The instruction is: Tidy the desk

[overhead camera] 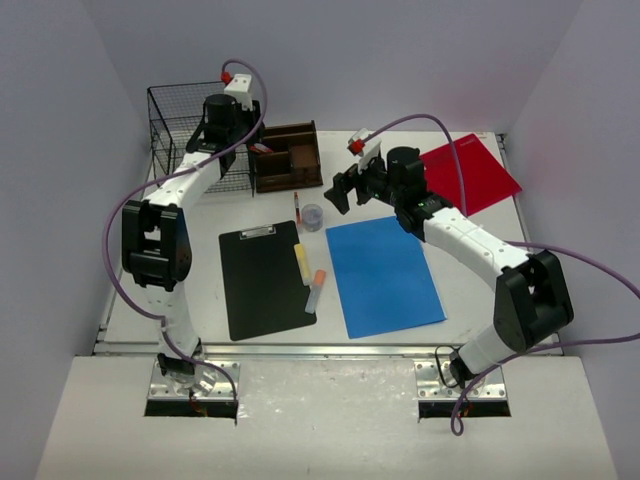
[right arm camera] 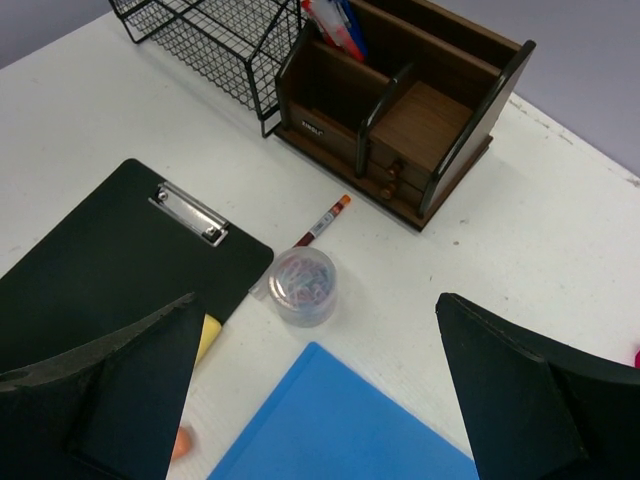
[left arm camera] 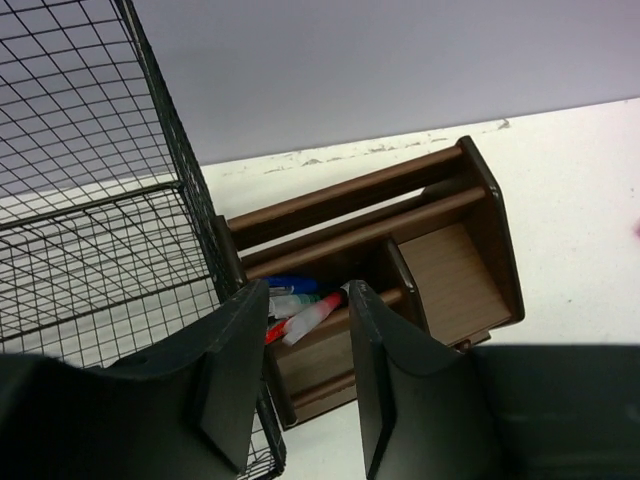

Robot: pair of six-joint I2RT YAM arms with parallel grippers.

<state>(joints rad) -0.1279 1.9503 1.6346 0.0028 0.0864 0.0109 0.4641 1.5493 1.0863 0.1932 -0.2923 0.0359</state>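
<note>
The white desk (overhead camera: pixel 330 330) holds a black clipboard (overhead camera: pixel 262 280), a blue folder (overhead camera: pixel 385 275) and a red folder (overhead camera: pixel 475 172). A yellow highlighter (overhead camera: pixel 302 262) and an orange-capped marker (overhead camera: pixel 317 290) lie at the clipboard's right edge. A clear jar of paper clips (right arm camera: pixel 303 286) and a pen (right arm camera: pixel 324 221) lie in front of the brown wooden organizer (overhead camera: pixel 288 155). My left gripper (left arm camera: pixel 308 300) is open and empty above the organizer's left compartment, which holds markers (left arm camera: pixel 305 312). My right gripper (right arm camera: pixel 318 300) is wide open and empty, hovering above the jar.
A black wire basket (overhead camera: pixel 190 130) stands at the back left, touching the organizer's left side. The silver rail (overhead camera: pixel 330 350) runs along the desk's front edge. White walls close in the left, back and right sides.
</note>
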